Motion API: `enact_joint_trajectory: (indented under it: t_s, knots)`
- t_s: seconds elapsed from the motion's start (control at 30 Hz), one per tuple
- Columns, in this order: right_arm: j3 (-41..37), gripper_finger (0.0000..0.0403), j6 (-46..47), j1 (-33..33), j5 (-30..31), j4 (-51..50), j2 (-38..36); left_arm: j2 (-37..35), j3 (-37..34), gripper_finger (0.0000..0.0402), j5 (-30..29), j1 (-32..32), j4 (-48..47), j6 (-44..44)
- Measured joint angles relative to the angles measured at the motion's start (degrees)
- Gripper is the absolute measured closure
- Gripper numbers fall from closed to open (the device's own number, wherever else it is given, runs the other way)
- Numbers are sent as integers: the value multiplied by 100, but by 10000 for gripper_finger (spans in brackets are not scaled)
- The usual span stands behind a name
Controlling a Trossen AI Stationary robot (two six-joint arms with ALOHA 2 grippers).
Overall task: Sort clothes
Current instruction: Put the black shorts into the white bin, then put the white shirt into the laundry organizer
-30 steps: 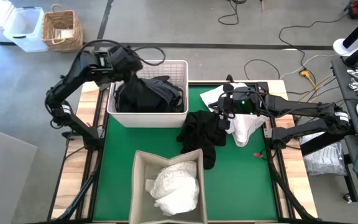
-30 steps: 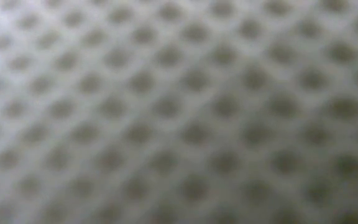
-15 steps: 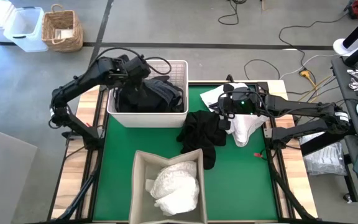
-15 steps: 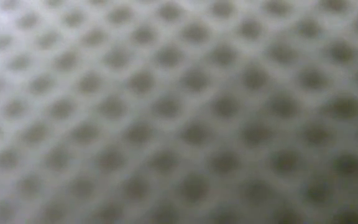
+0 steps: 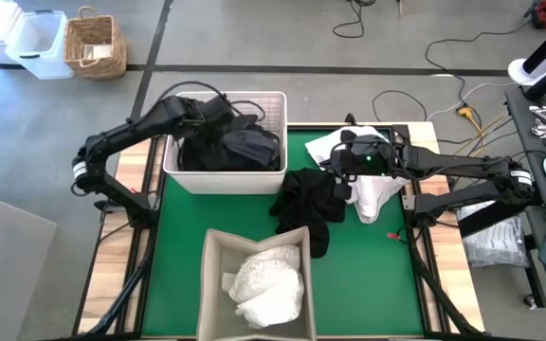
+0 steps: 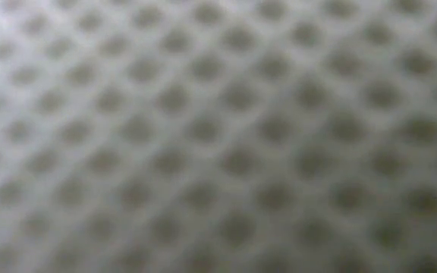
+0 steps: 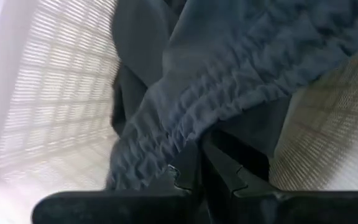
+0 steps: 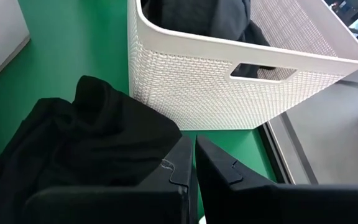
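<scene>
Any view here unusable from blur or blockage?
Low view: useless, filled by a defocused mesh pattern. Left wrist view: dark garment very close and soft, bright basket wall washed out. High view and right wrist view: clear.

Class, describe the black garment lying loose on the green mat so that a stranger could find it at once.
Start at the green mat covering the table, and find the white lattice basket at its far edge. Just beside that basket's right corner, a crumpled black garment lies on the mat. Unlike the dark clothes inside the basket, it lies loose on the mat.
</scene>
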Motion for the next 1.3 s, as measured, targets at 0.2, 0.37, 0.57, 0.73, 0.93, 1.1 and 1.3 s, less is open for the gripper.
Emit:
enact_joint_trajectory:
  t_s: [0.2,0.37,0.57,0.73,0.93,1.1,1.3]
  knots:
    - [-10,390,0,0,0,1,0,2,-483,402,17,-2,244,-181]
    - [-10,390,0,0,0,3,0,-26,-400,402,15,-4,250,-266]
    - [-10,390,0,0,0,7,0,-160,24,401,-2,-4,254,-308]
    - [-10,390,0,0,0,10,0,-326,308,401,-200,-6,273,-310]
    - [-10,390,-8,-2,0,45,0,-802,317,401,-312,-157,777,-192]
    - [-10,390,-72,-2,-14,57,0,-1369,69,401,-312,-587,1445,-10]
    - [-53,390,-250,-4,-597,431,0,-1991,-585,401,-311,-1338,2259,89]
